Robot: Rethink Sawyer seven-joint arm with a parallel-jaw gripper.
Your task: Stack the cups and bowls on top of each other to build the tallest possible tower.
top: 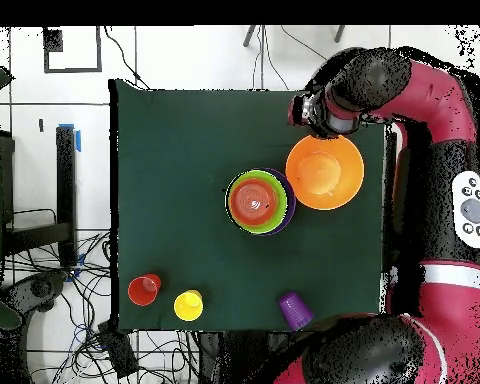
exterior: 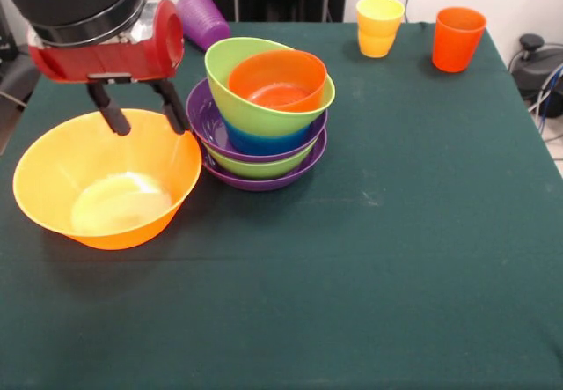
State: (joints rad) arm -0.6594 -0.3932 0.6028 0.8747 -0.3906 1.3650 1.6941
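My gripper [exterior: 143, 117] is open, its two black fingers [exterior: 113, 113] hanging high above the table, by the near side of the very large yellow-orange bowl [exterior: 106, 187], with nothing gripped. Right beside that bowl stands the tower [exterior: 264, 135]: a purple bowl at the bottom, then green, purple, blue and green, with a small red-orange bowl [exterior: 277, 80] tilted on top. In the overhead view the arm's wrist [top: 332, 100] hides the gripper at the edge of the big bowl [top: 325, 171], next to the tower [top: 256, 201]. The cups stand apart from the tower.
At the far edge of the green table [exterior: 396, 231], a ribbed purple cup [exterior: 204, 18] lies on its side. Stacked yellow-orange cups [exterior: 380, 25] and an orange-red cup [exterior: 457, 38] stand upright at the far right. Cables lie beyond the table's right edge.
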